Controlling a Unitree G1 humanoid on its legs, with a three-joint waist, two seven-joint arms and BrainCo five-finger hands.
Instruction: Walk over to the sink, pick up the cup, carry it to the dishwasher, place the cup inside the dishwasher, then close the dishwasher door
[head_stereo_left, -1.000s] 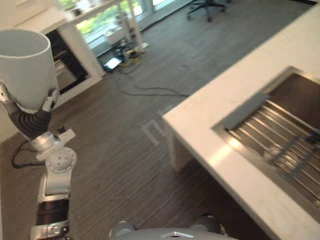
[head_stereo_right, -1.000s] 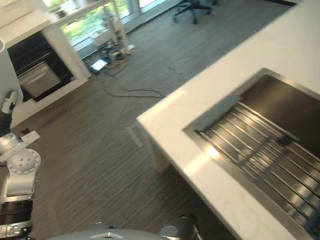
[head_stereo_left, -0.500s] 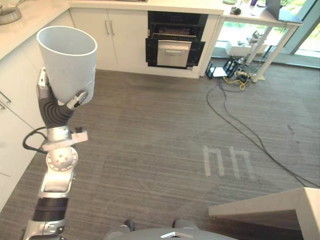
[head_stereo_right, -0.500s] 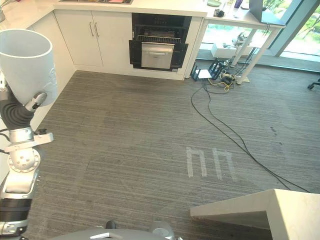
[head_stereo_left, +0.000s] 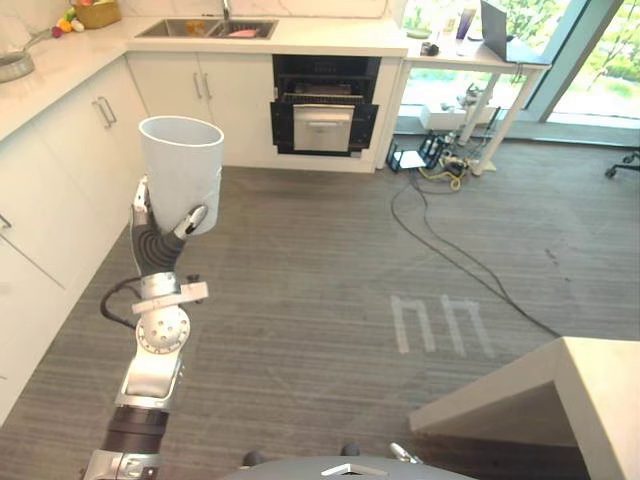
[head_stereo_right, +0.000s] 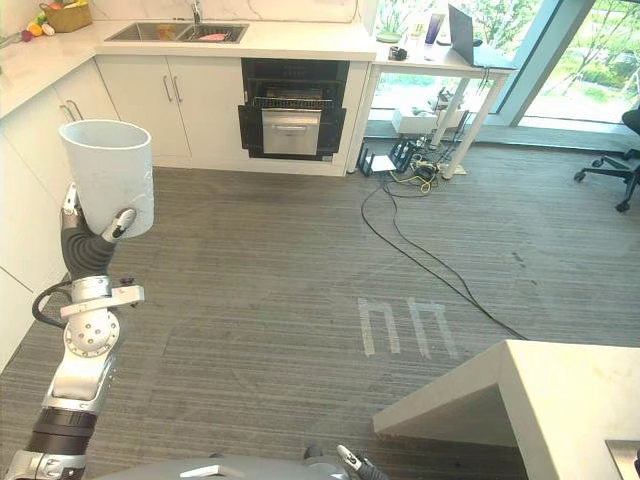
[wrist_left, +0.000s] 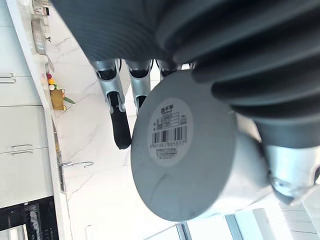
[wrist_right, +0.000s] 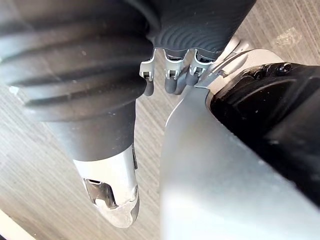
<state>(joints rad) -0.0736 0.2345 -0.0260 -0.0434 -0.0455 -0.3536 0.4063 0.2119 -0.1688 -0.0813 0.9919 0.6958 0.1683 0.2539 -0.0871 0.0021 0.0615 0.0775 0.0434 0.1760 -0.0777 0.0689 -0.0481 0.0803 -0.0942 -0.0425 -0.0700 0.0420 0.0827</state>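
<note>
White cup (head_stereo_left: 181, 172), upright, is held raised in the left hand (head_stereo_left: 192, 221), which is closed round its lower wall. Carrying is judged underway; an approach across the floor (head_stereo_left: 300, 260) to the far dishwasher (head_stereo_left: 323, 115) is required next.

Both eye views look steeply down from the head over the grey floor (head_stereo_left: 330, 260) toward the cabinets (head_stereo_left: 215, 95) at the frame's top — one scene, slightly offset. The left wrist view looks from very close along the left hand (wrist_left: 117, 120) at the base of the cup (wrist_left: 185, 150); the right wrist view, past the right hand (wrist_right: 110, 195), faces floor.
</note>
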